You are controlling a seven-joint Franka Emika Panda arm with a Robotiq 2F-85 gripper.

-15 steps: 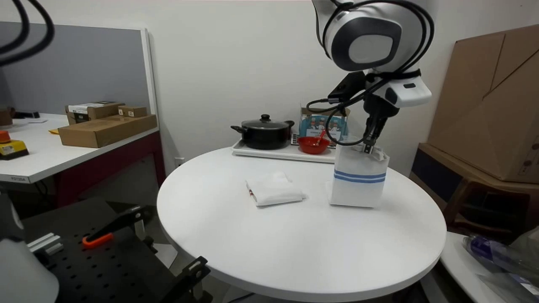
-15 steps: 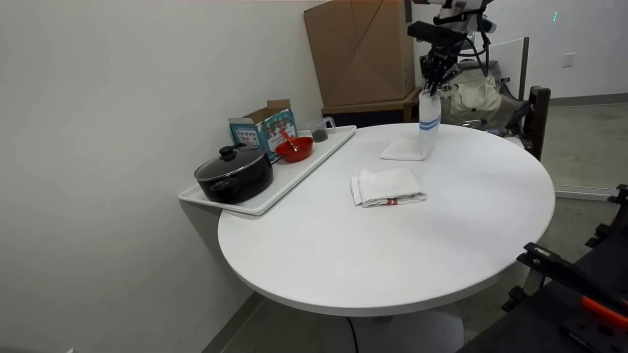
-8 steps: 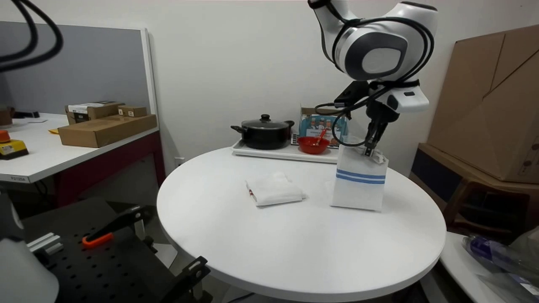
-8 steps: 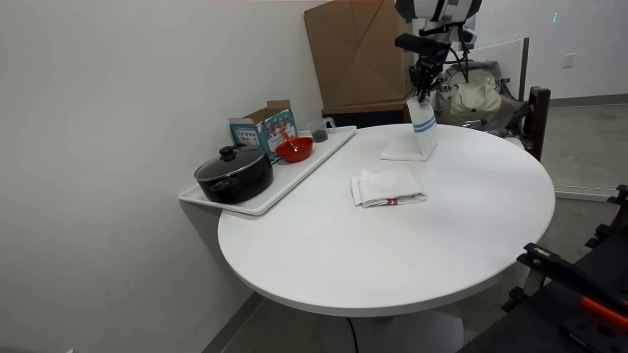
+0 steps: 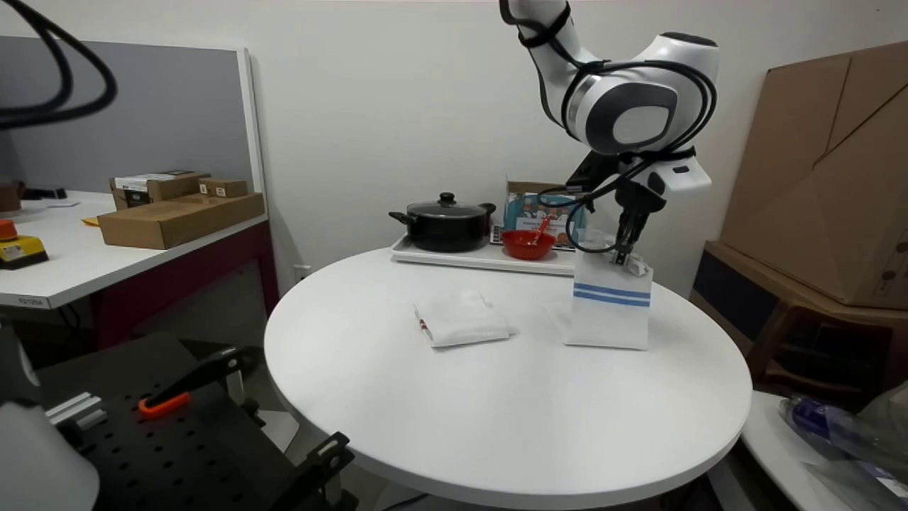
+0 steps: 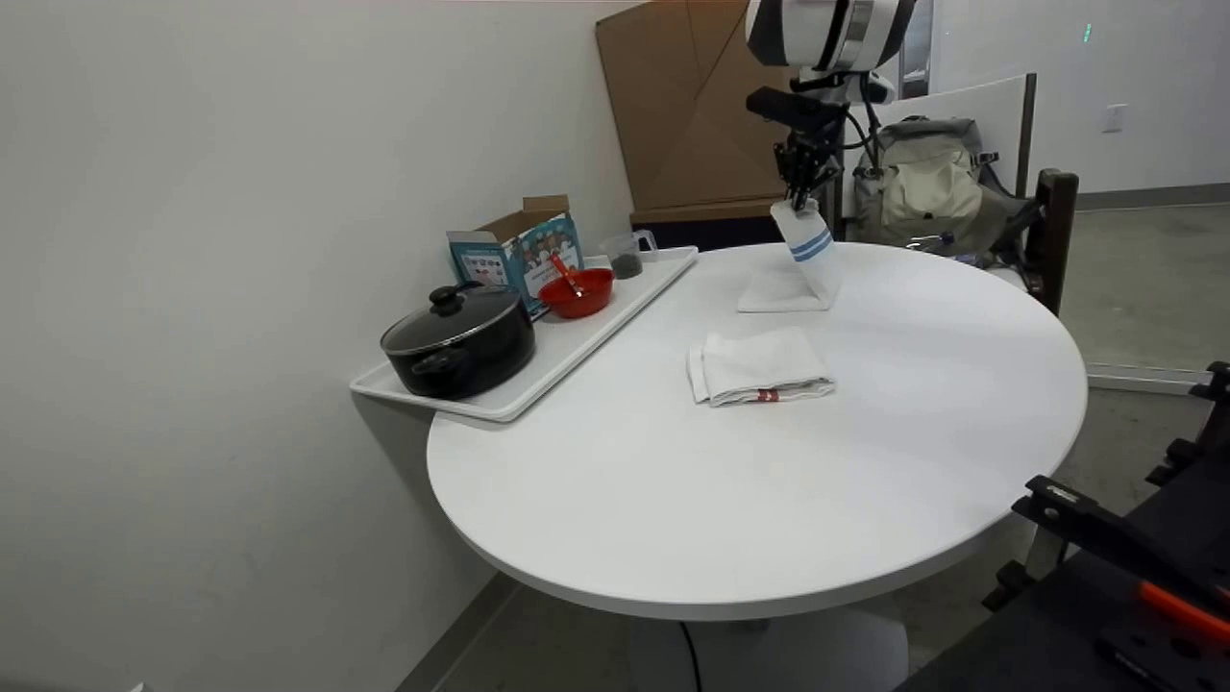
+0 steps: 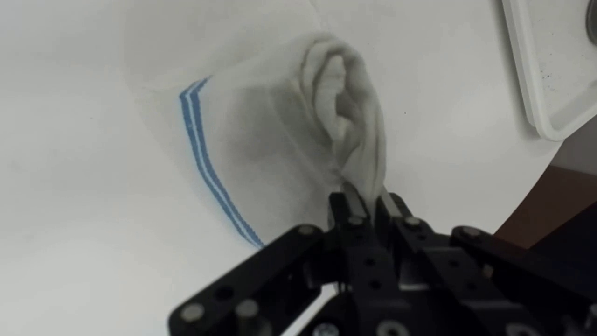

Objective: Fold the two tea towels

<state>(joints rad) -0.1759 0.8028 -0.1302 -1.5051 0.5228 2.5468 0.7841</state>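
L to R in an exterior view, the round black pot w/ glass lid (image 6: 466, 354) is hiding its insides, the blue printed cardboard box (image 6: 538, 248) is getting partly blocked by the round red plastic-looking bowl (image 6: 579, 300), & the white-and-black robot arm (image 6: 807, 34) is being cut off at the top edge. The white rectangular tray (image 6: 548, 361) is carrying the pot, the bowl w/ a red-handled utensil (image 6: 565, 272) leaning in it, & a clear handled cup (image 6: 628, 252) w/ dark contents, too small to ID. The folded white cloth tea towel w/ red marking (image 5: 462, 323) is lying on the round white table (image 5: 496, 411), apart from & L of the black two-finger gripper (image 5: 621, 257). The white cloth tea towel w/ blue stripes (image 5: 610, 319) is hanging right under the gripper, its lower part resting on the table; per wrist view, the fingers (image 7: 354, 207) are pinching its bunched top, nearly together, just cloth btwn.
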